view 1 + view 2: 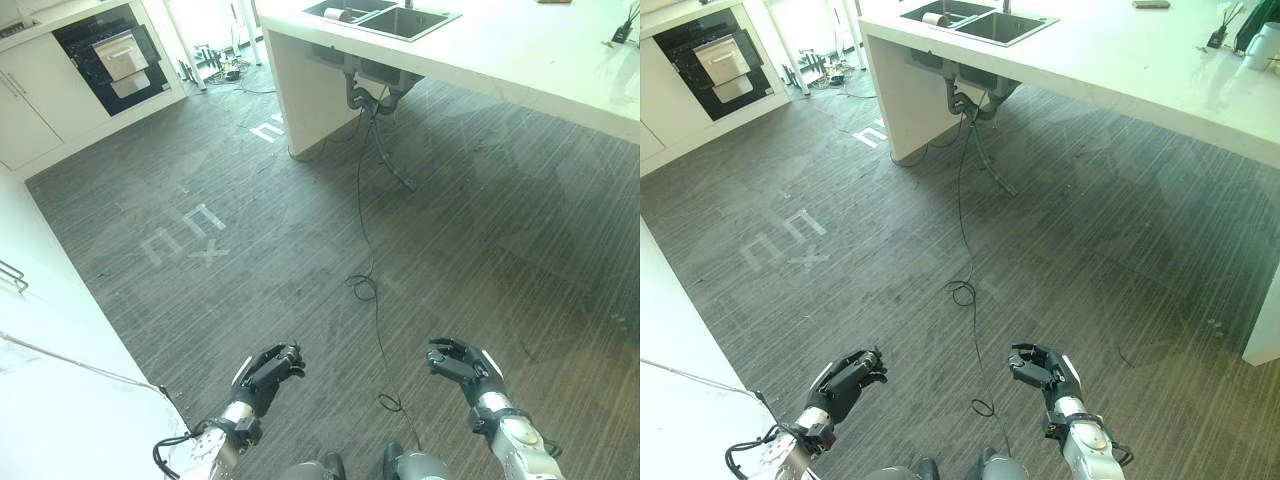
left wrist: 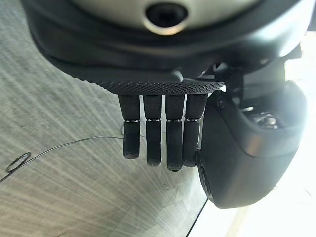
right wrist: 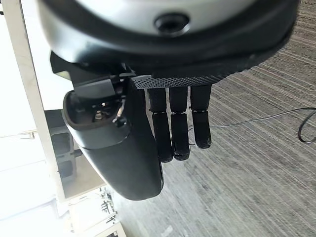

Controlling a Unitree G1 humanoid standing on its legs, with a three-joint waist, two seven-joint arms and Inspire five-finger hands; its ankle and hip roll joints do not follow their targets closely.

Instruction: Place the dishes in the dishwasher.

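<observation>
Both hands, left hand point(image 1: 265, 375) and right hand point(image 1: 460, 365), hang empty with fingers relaxed over floor point(image 1: 300, 230); sink point(image 1: 385, 18) far ahead; no dish loaded yet.

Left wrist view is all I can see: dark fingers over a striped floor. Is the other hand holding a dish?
Observer: No, the right hand hangs over the floor, fingers relaxed, holding nothing.
Operator: Any dishes around?
Observer: A pale item lies in the sink of the white counter far ahead; I can't tell what it is.
Operator: And the dishwasher?
Observer: A dark built-in appliance sits in the white cabinets, far ahead on the left.
</observation>
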